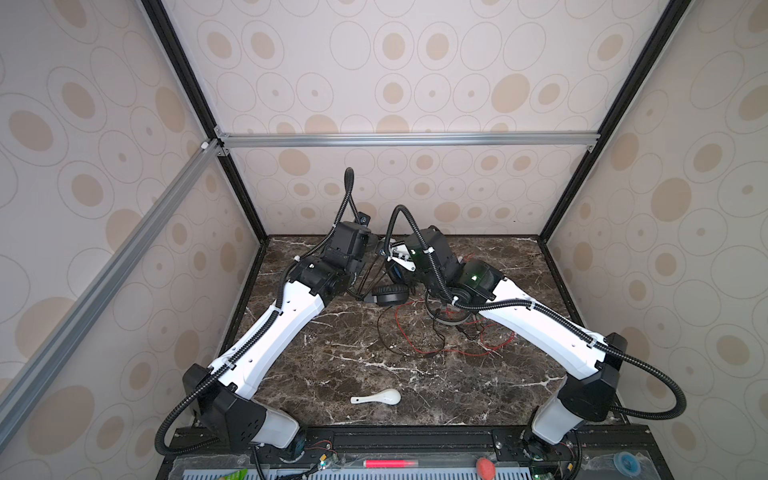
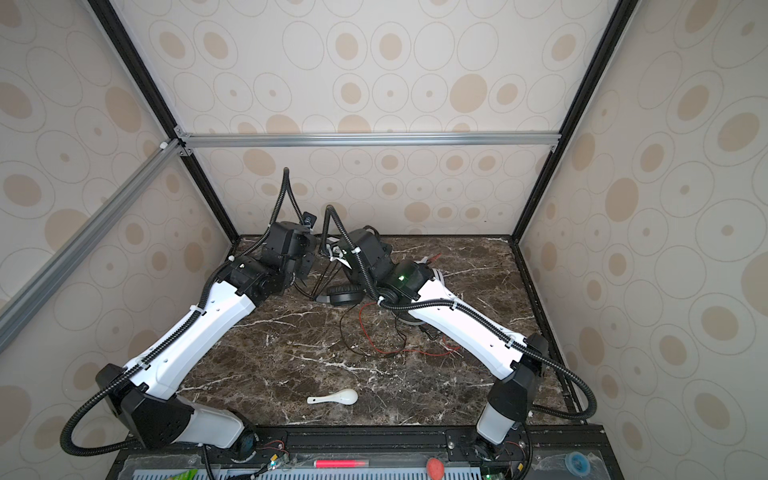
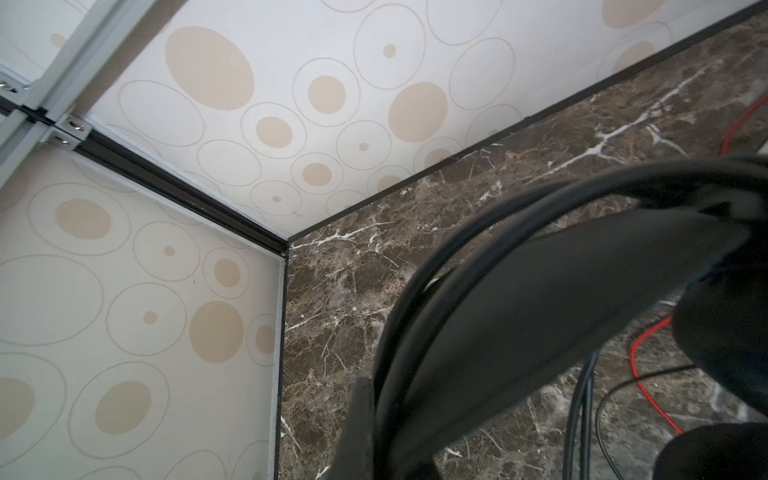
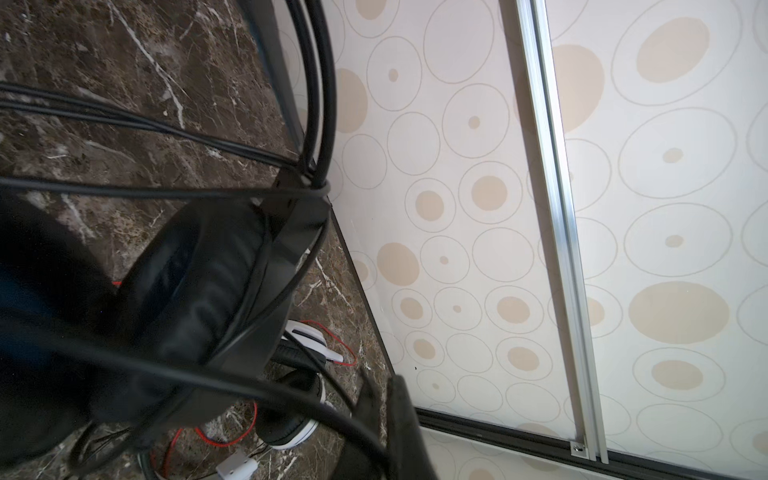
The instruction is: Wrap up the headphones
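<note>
Spoon [image 1: 376, 398], white, nearest on the table [image 1: 332, 365]; lies alone. Further in, red cord [image 3: 632, 357] and black cord [image 1: 379, 330] loose in loops. Under right arm [image 1: 540, 328], white headset [image 4: 307, 333]. At back, black headset [image 1: 388, 296]: one earcup [image 2: 343, 297] touching table, headband [image 3: 540, 299] up off it. Grip: left fingers [image 3: 356, 419] clenched on headband; right fingers [image 4: 401, 415] clenched on black cord.
</note>
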Available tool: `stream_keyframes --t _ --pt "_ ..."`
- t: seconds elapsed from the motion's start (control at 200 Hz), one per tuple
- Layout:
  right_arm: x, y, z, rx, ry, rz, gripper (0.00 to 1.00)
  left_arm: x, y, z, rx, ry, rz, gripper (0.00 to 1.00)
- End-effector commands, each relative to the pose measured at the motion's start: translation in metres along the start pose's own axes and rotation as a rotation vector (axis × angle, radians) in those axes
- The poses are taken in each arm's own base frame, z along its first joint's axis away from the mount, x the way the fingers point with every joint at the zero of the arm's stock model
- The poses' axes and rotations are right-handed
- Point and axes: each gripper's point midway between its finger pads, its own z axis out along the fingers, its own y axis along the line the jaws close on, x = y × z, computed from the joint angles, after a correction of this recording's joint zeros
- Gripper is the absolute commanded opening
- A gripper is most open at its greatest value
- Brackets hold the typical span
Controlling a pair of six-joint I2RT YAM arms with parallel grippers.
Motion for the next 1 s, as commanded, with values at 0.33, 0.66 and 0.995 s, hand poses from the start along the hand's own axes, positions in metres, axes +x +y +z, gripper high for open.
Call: stream_keyframes --t 0.33,0.66,0.995 --pt "0.011 -0.035 0.026 0.001 -0.036 0.163 0.05 0.002 -0.036 -0.044 0.299 -0.07 -0.004 0.0" --pt "0.03 -0.032 0.034 -0.065 -0.061 0.298 0.11 -0.005 -0.041 -0.06 0.367 -0.133 -0.014 0.0" --pt "0.039 -0.026 0.024 -0.105 -0.123 0.354 0.2 -0.031 -0.037 -0.077 0.413 -0.223 -0.072 0.0"
